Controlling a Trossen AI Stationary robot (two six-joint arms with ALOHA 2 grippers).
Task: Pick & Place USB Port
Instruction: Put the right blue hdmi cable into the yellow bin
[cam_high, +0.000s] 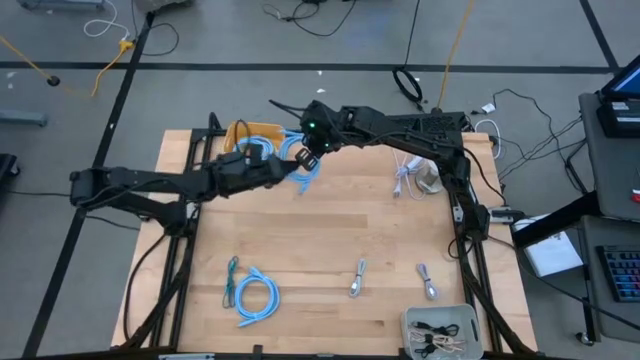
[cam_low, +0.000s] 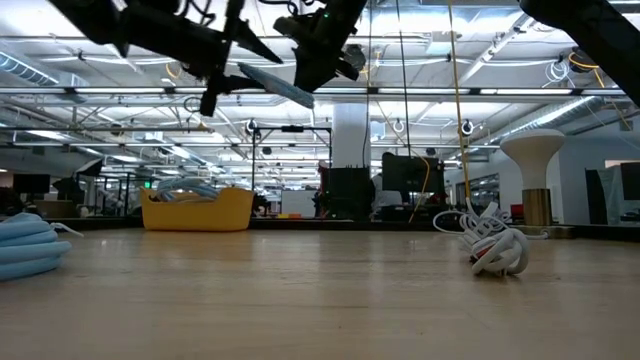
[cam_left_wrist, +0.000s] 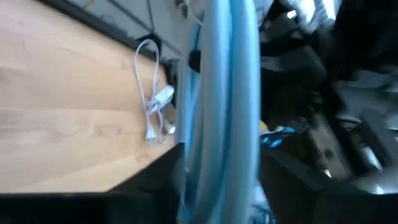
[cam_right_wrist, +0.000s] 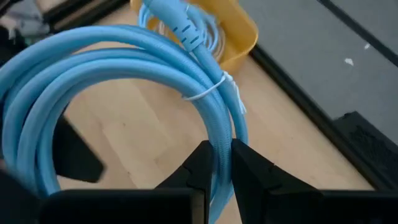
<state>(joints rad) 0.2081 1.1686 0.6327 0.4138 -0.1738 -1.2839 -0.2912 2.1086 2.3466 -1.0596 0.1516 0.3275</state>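
A coil of light blue cable (cam_high: 303, 170), bound with a white tie (cam_right_wrist: 211, 92), hangs in the air over the table's far middle, between both grippers. My right gripper (cam_right_wrist: 221, 163) reaches in from the right and is shut on it. My left gripper (cam_left_wrist: 221, 186) comes from the left with its fingers on either side of the same coil (cam_left_wrist: 224, 93). Just behind stands a yellow bin (cam_high: 255, 132) holding more blue cable. Two small grey connector cables (cam_high: 357, 280) (cam_high: 427, 283) lie near the front; I cannot tell whether either is the USB port. My left gripper is closing on the bundled strands of the coil (cam_left_wrist: 211, 143) between its two fingers, which lie across the strands and come nearly level from the table's left. The coil is clear of the table. My right gripper pinches the coil's strands (cam_right_wrist: 217, 134) just below the white tie, between its two fingers. The fingers slant down from the table's right side and lie across the strands. The coil is lifted clear, and its loop spreads out beyond the fingers.
A white cable bundle (cam_high: 405, 180) lies at the far right, and shows in the low view as a white tangle (cam_low: 495, 245). Another blue coil (cam_high: 255, 297) lies at the front left. A grey tray (cam_high: 440, 330) with small dark parts sits at the front right corner.
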